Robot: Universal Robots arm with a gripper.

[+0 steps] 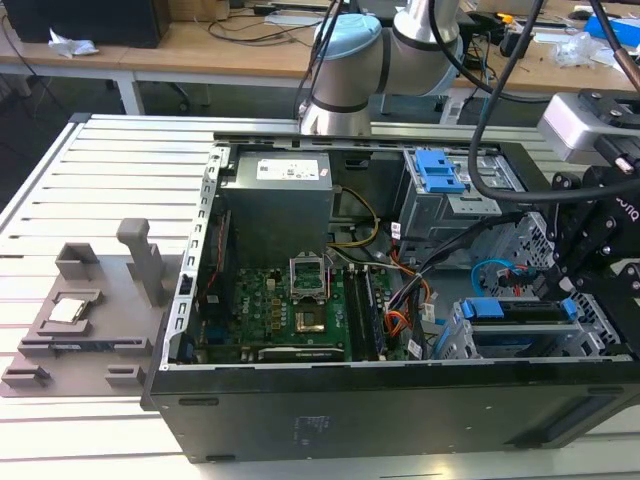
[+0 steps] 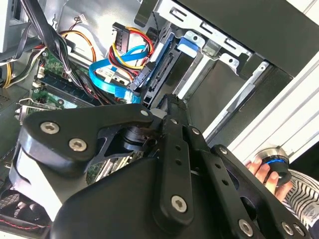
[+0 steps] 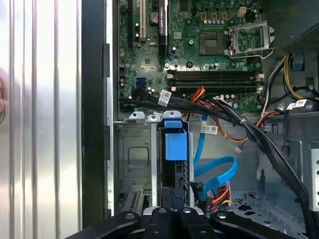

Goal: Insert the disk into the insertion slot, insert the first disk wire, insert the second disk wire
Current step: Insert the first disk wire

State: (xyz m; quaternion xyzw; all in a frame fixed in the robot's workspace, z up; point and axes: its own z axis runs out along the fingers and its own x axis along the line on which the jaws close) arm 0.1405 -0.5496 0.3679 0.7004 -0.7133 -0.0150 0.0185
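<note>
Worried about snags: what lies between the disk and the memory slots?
In the first wrist view, a bundle of black cables with white tags crosses between the disk and the memory slots; red and orange wires run alongside it.

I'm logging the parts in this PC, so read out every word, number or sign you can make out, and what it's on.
None can be read with confidence.
White label on the power supply: print too small.
White cable tags: blurred.
Motherboard markings: too small.
</note>
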